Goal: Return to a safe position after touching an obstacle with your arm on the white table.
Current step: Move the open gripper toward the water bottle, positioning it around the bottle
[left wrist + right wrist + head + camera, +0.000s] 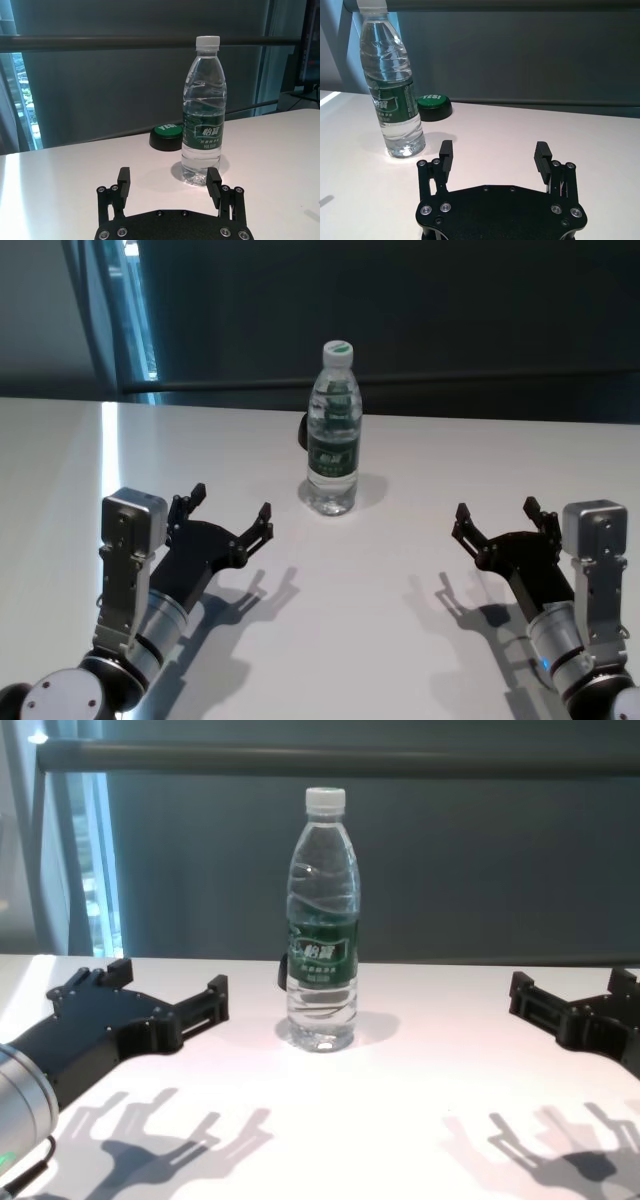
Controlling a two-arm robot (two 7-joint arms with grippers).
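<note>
Left jaws: we find the left gripper (232, 508) released, its black fingers spread wide and holding nothing; it hovers low over the worktop, near the bottle on its left, with a clear gap between them.

Right jaws: the right gripper (497, 515) is likewise released and empty, poised low on the bottle's right and standing farther off than the left one.

Contact: we see no part of either arm touching the bottle in any view; both sets of jaws point forward, roughly mirrored about the bottle.

Obstacle: the tall clear plastic water bottle with a white screw cap and dark green label band (333, 430) stands upright and undisturbed, centred between the two arms and farther back than both.

Reason for posture: we judge that the symmetric, withdrawn stance with spread jaws reads as a resting pose, consistent with the safe position the task asks for; the task appears at or near its end.

Behind the obstacle: a low round black puck with a green top (167, 136) sits just behind the bottle.

Worktop: the wide smooth white tabletop (400, 660) carries the bottle and puck.

Risk: we judge the left jaws closest to the bottle; any forward drift could tip it.
</note>
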